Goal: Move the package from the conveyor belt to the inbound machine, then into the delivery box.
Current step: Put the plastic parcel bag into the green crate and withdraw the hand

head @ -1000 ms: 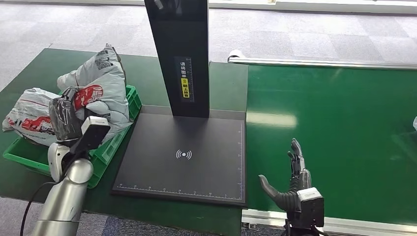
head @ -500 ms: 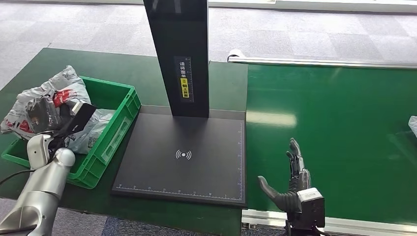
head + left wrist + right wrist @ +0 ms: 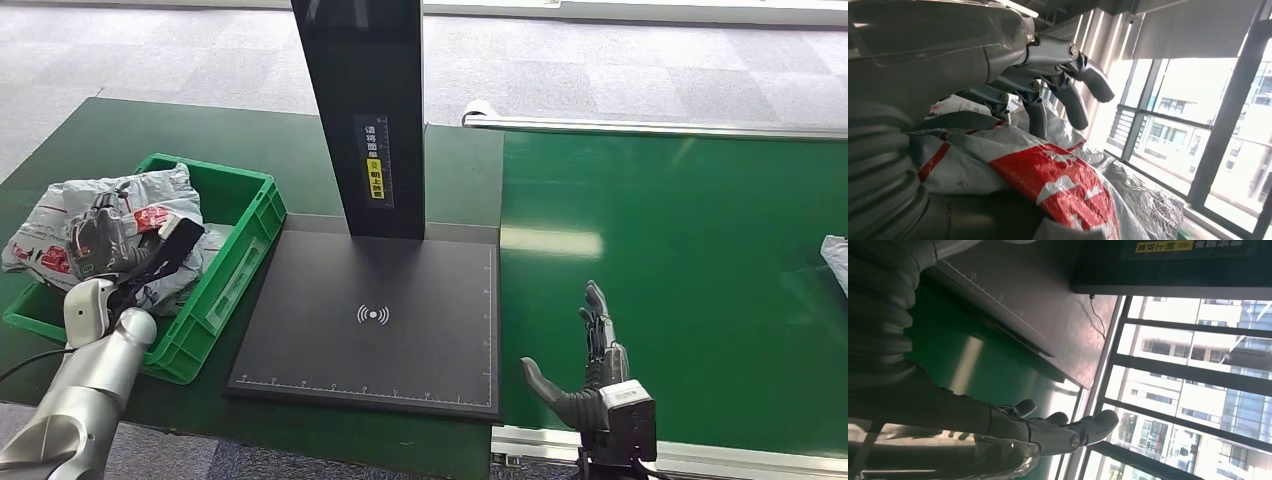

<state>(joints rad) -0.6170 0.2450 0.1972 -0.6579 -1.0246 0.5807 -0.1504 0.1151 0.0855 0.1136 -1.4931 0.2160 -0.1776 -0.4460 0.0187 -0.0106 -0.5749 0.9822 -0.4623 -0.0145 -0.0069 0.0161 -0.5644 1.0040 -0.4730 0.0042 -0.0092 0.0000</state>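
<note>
1. Against a second ago, the package (image 3: 120, 215) has been lowered from above the green delivery box (image 3: 245, 245) into it, beside another grey bag (image 3: 35, 250).
2. The left hand (image 3: 100, 240) is seen resting on the package; in the left wrist view its fingers (image 3: 1073, 102) are spread over the plastic, and a firm grip cannot be told.
3. The delivery step is judged nearly done; only withdrawing the left hand appears to be left.
4. The right hand (image 3: 590, 375) is held open over the conveyor belt (image 3: 680, 260), fingers apart, unchanged.
5. A further parcel (image 3: 836, 258) is seen at the belt's far edge.
6. The inbound machine (image 3: 375, 320) stands on a dark green counter (image 3: 120, 130); grey carpet tiles lie beyond.
</note>
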